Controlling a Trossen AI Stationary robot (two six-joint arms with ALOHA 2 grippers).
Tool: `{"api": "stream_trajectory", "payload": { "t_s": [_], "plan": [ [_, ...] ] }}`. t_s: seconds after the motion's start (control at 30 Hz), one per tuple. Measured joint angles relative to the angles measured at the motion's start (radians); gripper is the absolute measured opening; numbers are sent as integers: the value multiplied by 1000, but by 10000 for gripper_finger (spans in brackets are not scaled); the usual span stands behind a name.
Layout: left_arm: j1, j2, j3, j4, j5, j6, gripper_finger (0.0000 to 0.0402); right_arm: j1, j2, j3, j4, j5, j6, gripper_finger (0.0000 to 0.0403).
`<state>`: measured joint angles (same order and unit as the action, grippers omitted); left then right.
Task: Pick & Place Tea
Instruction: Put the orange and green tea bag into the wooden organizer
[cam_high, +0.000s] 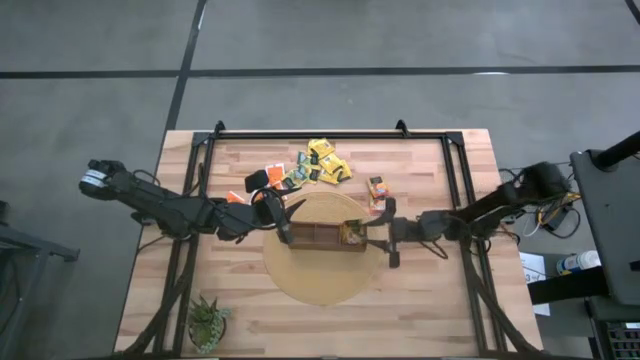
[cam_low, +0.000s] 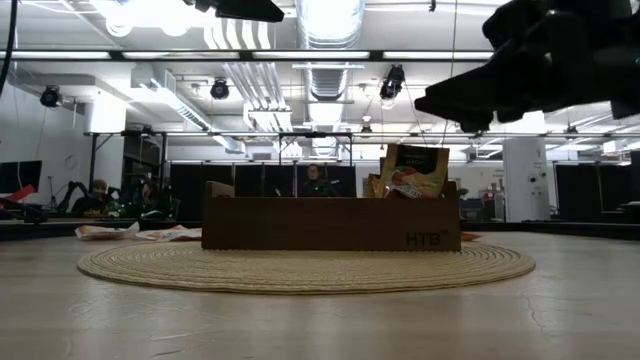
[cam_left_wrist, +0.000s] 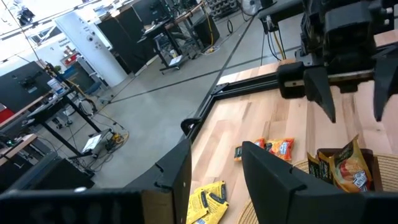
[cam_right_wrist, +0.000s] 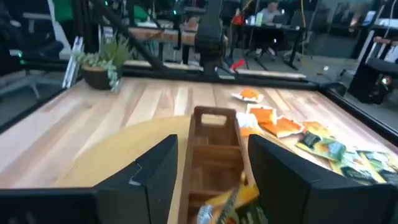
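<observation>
Over the right end of the brown box (cam_high: 322, 236) on the round mat (cam_high: 322, 290), right hand (cam_high: 372, 237) sits with fingers apart, gripping nothing; a green/orange sachet (cam_low: 412, 172) stands in that end compartment; left hand (cam_high: 283, 217) at the box's left end, fingers spread, empty; remaining tea sachets (cam_high: 322, 162) lie scattered on the table (cam_high: 420, 310) behind the box.

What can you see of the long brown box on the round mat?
The long dark-brown wooden compartmented box lies flat at the middle of the round woven straw mat, long side across the table. It has cut-out handles at the ends and dark lettering on its side. One end compartment holds upright dark green and orange tea sachets, sticking above the rim; the other compartments look empty.
</observation>
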<state>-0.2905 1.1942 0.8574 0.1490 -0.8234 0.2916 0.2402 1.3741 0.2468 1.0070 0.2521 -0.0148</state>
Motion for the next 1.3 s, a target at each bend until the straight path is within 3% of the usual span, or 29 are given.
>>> {"api": "stream_trajectory", "payload": {
  "t_s": [0.27, 0.43, 0.5, 0.6, 0.67, 0.87, 1.13, 1.3],
  "plan": [
    [0, 0, -1, 0, 0, 0, 135, 0, -278, 126, -665, 248, 246, 175],
    [0, 0, -2, 0, 0, 0, 135, 0, -367, 194, -988, 303, 403, 171],
    [0, 0, -3, 0, 0, 0, 135, 0, -378, 200, -1010, 238, 405, 171],
    [0, 0, -3, 0, 0, 0, 135, 0, -362, 200, -961, 29, 349, 170],
    [0, 0, -3, 1, 0, 0, 135, 1, -328, 199, -906, -48, 332, 166],
    [0, 0, -3, 8, 0, 0, 135, -3, -174, 239, -884, 11, 325, 152],
    [0, 0, -8, 7, 0, 0, 135, -3, 34, 395, -900, 13, 244, 126],
    [0, 0, -9, 8, 0, 0, 135, -13, 133, 507, -1059, 36, 242, 90]
  ]
}}
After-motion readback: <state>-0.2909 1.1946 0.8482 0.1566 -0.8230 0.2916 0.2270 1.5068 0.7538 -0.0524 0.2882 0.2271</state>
